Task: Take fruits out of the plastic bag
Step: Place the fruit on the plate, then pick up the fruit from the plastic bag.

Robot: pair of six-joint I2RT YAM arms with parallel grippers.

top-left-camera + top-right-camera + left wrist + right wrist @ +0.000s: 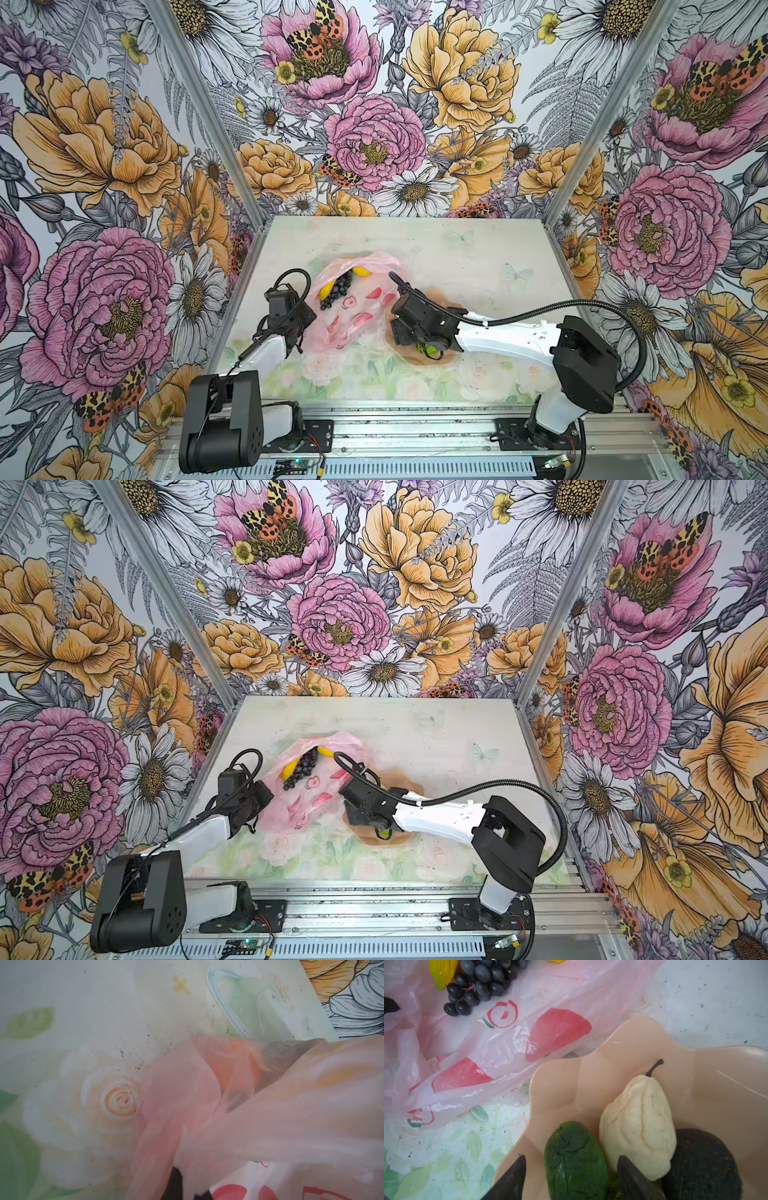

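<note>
Four fruits in the peach dish point(591, 1076), right of the plastic bag point(351, 324): pear point(639, 1124), green fruit point(571, 1145), avocado point(702, 1163), a partly hidden bright green fruit; right gripper point(571, 1157), jaws apart, over the green fruit; left gripper point(298, 338) clamped on bag's near-left edge.

plastic bag point(477, 1047): pink, red prints | pear point(639, 1126): cream | dish point(591, 1076): peach

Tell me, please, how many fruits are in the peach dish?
4 visible: a green fruit between the right gripper's jaws, a cream pear beside it, a dark avocado by the pear, a bright green fruit partly showing; the gripper may hide more.
</note>
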